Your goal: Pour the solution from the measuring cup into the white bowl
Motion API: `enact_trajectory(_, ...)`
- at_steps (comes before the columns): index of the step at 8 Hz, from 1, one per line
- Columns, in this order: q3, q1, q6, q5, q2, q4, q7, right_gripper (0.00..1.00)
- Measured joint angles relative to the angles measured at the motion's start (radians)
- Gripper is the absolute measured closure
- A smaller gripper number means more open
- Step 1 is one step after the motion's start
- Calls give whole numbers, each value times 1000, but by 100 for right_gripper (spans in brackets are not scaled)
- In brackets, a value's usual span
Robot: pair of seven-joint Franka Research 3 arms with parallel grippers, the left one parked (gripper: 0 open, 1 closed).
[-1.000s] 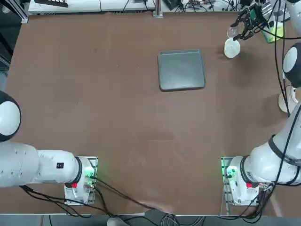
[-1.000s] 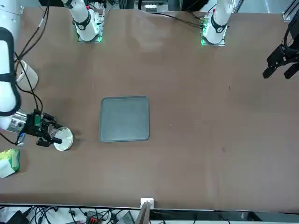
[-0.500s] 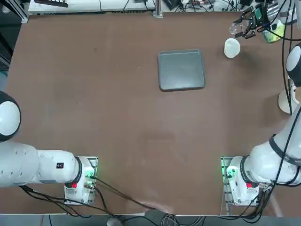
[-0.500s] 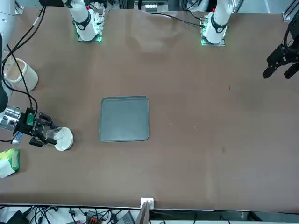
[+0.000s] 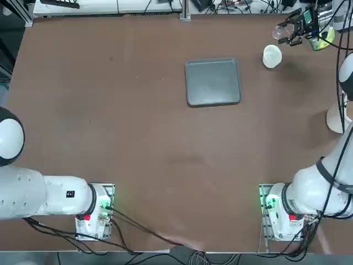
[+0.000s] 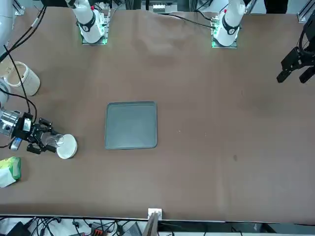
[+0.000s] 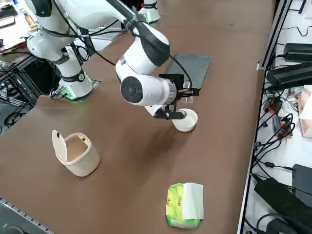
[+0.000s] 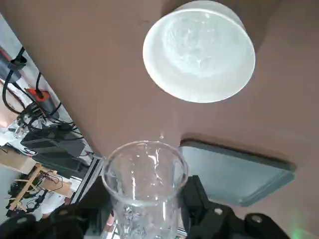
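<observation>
Top view: on the brown counter (image 5: 143, 143) a small round white bowl (image 5: 272, 56) sits near the far edge, toward the right. Just beside it is the right arm's black two-finger claw (image 5: 290, 30), with the transparent, colourless measuring cup (image 5: 280, 32) at its fingers. A flat dark grey rectangular tray (image 5: 213, 82) lies farther left, apart from the bowl.

Front view: the claw is clenched around the clear cup, whose rim points toward the white bowl. The cup looks tilted and overlaps the bowl here, though whether the two touch is hard to tell from this side. A green and white soft packet (image 6: 10, 171) lies near the claw.

Right side view: the white bowl rests on the counter below the claw, and the dark grey tray shows partly behind the arm. A white bin with its lid raised (image 7: 76, 153) stands well apart from the bowl.

Right wrist view: the two black fingers grip the transparent cup between them. Clear liquid appears to lie in the white bowl, and a small droplet-like speck (image 8: 161, 135) shows by the cup's rim.
</observation>
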Motion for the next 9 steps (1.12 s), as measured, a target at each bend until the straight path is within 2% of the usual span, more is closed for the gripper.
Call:
enact_trajectory(1, 3, 10, 0, -36, -1, 9, 1, 27)
enact_trajectory(2, 6, 26, 1, -122, -3, 33, 23, 27)
enact_trajectory(5, 15, 121, -3, -515, -29, 130, 229, 27)
enact_trajectory(7, 17, 237, -4, -814, -52, 140, 467, 27)
enact_trajectory(9, 17, 312, -13, -1042, -65, 113, 690, 27)
